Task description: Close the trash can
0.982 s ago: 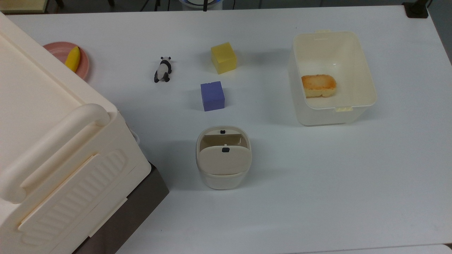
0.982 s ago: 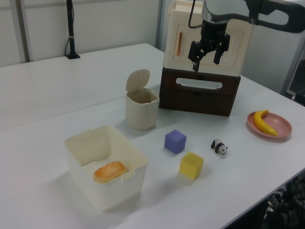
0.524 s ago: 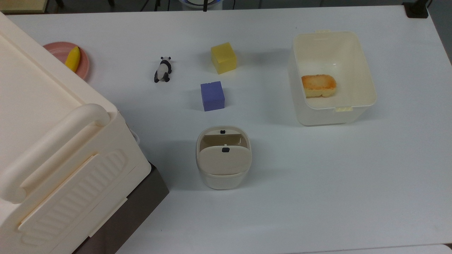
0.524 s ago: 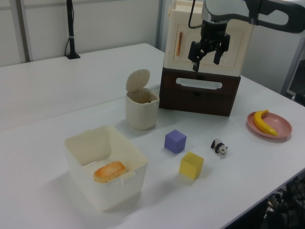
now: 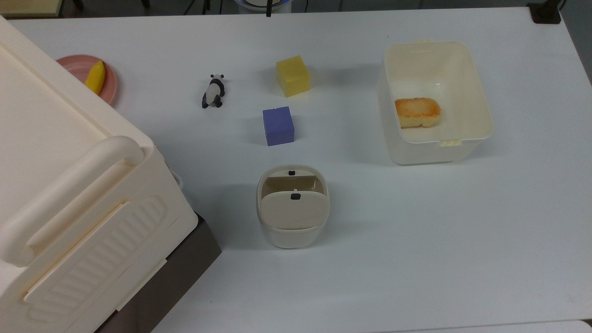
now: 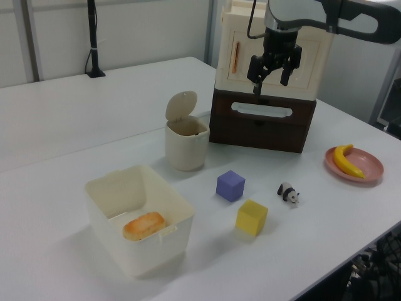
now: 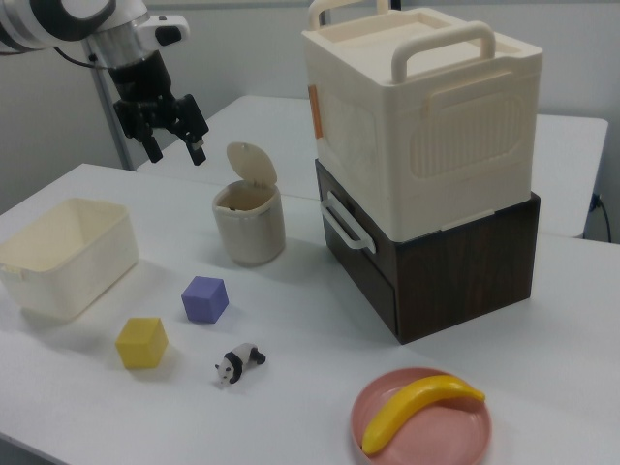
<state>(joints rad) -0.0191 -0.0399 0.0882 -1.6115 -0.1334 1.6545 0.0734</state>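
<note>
Ribbed box (image 7: 426,116) stacked on dark drawer unit (image 7: 436,266), at the right view's right. Open tub (image 5: 434,99) holds a piece of bread (image 5: 417,112), top view's right. Trash can (image 5: 292,206) stands on the table (image 5: 416,240) between box and tub, lid (image 6: 180,106) tipped up, mouth open. My gripper (image 7: 172,133) hangs in the air, fingers spread, holding nothing, above and to the right view's left of the can, apart from it. Pink plate (image 7: 421,424) carries a banana (image 7: 418,411). Purple cube (image 5: 278,126), yellow cube (image 5: 292,75), then toy panda (image 5: 213,91).
</note>
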